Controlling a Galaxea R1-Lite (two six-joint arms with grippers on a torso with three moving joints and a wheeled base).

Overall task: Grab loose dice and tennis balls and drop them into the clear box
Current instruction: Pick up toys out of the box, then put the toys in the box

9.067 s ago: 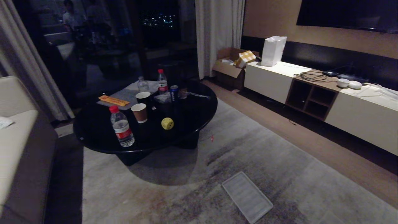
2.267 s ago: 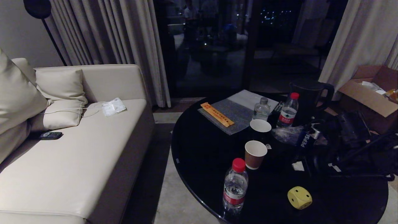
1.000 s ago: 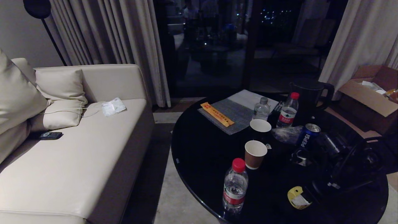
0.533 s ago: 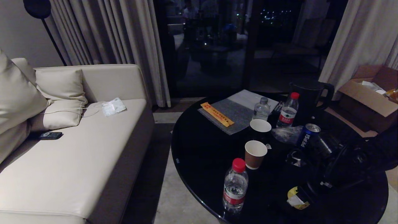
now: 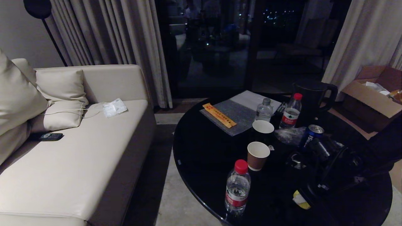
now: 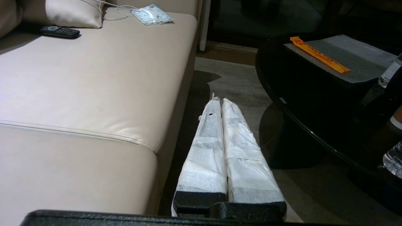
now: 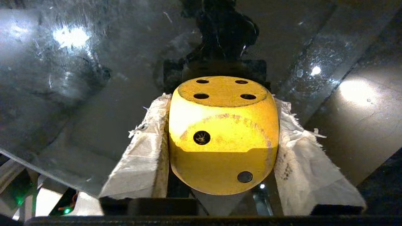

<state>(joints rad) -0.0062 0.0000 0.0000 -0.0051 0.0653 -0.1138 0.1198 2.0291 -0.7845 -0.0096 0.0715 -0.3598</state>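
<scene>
A yellow die (image 7: 223, 135) with black dots sits on the glossy black round table (image 5: 204, 157) near its front right edge. In the head view only a sliver of the die (image 5: 301, 201) shows under my dark right arm. My right gripper (image 7: 221, 102) points down at the table, and its white-wrapped fingers (image 7: 147, 147) press against both sides of the die. My left gripper (image 6: 221, 102) hangs shut and empty in the gap between the sofa and the table. The clear box and the tennis balls are out of view.
Close to the die stand a red-capped water bottle (image 5: 237, 188), a brown paper cup (image 5: 258, 155) and a Pepsi can (image 5: 311, 135). A black kettle (image 5: 311, 97) and more bottles crowd the far side. A beige sofa (image 5: 78, 150) lies left, a cardboard box (image 5: 373, 97) right.
My right arm came down over the yellow die and its fingers closed from wide open onto the die's sides. The left arm moved too, and is now still.
</scene>
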